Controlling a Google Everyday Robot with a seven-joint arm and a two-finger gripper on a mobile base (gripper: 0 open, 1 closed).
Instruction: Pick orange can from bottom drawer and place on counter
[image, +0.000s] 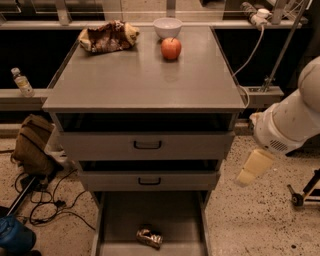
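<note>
- My tool (252, 168) hangs right of the cabinet, well apart from the can; I cannot tell whether it is open or closed.
- The can (149, 238) lies on its side in the open bottom drawer (120, 220), near the front.
- I judge it light, thin-walled, dented and slick, so I would take it gently across the middle.

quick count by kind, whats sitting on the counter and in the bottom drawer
On the counter:
snack bag: 1
bowl: 1
apple: 1
In the bottom drawer:
orange can: 1
Total: 4
The gripper hangs right of the middle drawer, apart from all four.
</note>
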